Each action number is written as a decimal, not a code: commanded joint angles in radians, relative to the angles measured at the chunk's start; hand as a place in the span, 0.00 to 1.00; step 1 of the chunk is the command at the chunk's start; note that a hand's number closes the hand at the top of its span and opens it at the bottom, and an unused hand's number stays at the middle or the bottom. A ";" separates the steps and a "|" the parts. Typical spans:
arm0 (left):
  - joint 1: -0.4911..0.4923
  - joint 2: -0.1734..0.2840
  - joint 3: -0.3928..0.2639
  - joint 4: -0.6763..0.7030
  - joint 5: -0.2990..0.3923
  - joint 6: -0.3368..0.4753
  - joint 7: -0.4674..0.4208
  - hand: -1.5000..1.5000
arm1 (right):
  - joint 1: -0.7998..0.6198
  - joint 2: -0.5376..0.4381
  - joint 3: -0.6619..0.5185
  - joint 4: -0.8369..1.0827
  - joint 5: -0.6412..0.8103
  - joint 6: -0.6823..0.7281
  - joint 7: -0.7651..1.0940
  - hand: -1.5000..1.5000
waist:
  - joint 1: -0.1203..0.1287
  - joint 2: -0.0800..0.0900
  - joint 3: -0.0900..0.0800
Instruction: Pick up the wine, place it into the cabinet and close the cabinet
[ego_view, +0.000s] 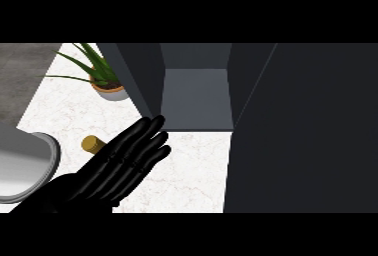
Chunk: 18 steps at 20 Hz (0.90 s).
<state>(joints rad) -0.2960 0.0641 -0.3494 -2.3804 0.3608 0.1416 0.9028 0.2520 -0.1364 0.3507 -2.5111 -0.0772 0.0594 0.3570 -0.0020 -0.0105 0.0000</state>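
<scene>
wine (91, 144): only cork end shows at 9 o'clock, rest under left robot hand (129, 157) | fingers straight, grasping nothing | likely heavy, slippery, fragile glass; grip the body | cabinet (196, 97) open at 12 | right hand unseen

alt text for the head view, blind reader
A black left hand, fingers straight, reaches over a white marble counter toward an open dark cabinet. A cork-topped wine bottle peeks out beside the hand; a potted plant stands behind.
</scene>
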 joint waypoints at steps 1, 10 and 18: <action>-0.029 0.022 0.040 -0.171 -0.035 0.034 0.044 0.00 | 0.026 -0.031 -0.012 -0.192 -0.029 -0.006 0.095 0.00 | 0.002 0.001 0.000; -0.051 0.092 0.218 -0.107 0.047 -0.022 0.052 0.00 | 0.051 -0.024 0.076 -0.243 0.040 -0.049 0.117 0.00 | -0.008 0.002 -0.001; -0.020 0.132 0.329 -0.053 0.078 -0.117 0.011 0.00 | -0.002 -0.045 0.032 -0.255 0.005 -0.066 0.157 0.00 | -0.003 0.005 -0.002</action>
<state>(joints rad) -0.3271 0.1790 -0.0556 -2.3651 0.3733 0.0461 0.9033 0.2378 -0.1641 0.3801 -2.5196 -0.0648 0.0209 0.3822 -0.0063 -0.0055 -0.0014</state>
